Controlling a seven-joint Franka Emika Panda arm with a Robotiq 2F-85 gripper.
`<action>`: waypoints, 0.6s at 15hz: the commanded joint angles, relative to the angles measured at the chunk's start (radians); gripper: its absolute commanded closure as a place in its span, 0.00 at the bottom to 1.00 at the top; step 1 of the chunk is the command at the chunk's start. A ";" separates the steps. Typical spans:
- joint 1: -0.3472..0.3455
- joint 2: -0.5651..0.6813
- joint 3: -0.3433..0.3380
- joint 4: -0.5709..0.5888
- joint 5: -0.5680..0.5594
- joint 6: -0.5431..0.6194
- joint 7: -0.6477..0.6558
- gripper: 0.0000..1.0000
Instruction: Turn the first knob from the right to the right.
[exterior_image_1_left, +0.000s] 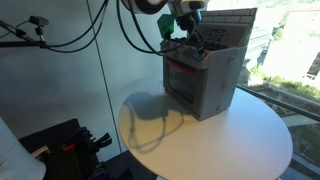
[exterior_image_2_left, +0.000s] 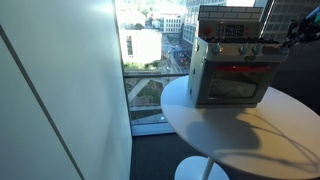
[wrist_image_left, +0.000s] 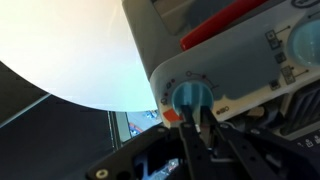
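– Grip: what has your claw got?

– My claw (wrist_image_left: 198, 120) is drawn in narrow, fingers (wrist_image_left: 212, 130) right at the teal knob (wrist_image_left: 190, 96) at the end of the toy oven's (wrist_image_left: 235, 60) control strip. It looks like a pinch, but the contact is blurred. I cannot tell whether the pads are biting or only alongside.

– So what goes wrong from here?

– I'd judge slipping first. If I hold only the knob's lower rim, a twist to the right could make the pads skate off with the knob unmoved. Second, the oven looks light. A twist applied off the knob's axis could swivel or drag the whole box across the table (exterior_image_1_left: 215, 140). Pressing in while I turn could tip it backward.

– Anything close enough to catch?

– A second knob (wrist_image_left: 305, 45) sits further along the strip, apart from my fingers. The red door handle (wrist_image_left: 225, 28) is beyond the panel, out of the turning path.

– And room around you?

– In an exterior view my claw (exterior_image_2_left: 296, 34) comes in at the oven's (exterior_image_2_left: 230, 62) upper corner, with free air beside it. The tabletop (exterior_image_2_left: 255, 125) in front is bare, and its round rim falls away to the floor. Window glass (exterior_image_1_left: 290, 45) stands behind the oven (exterior_image_1_left: 208, 70), so I'd back off toward the open side.
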 joint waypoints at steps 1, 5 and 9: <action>0.006 0.009 -0.009 0.018 0.041 -0.013 0.063 0.94; 0.006 0.006 -0.010 0.011 0.100 -0.001 0.125 0.94; 0.006 0.006 -0.010 0.009 0.163 0.004 0.183 0.94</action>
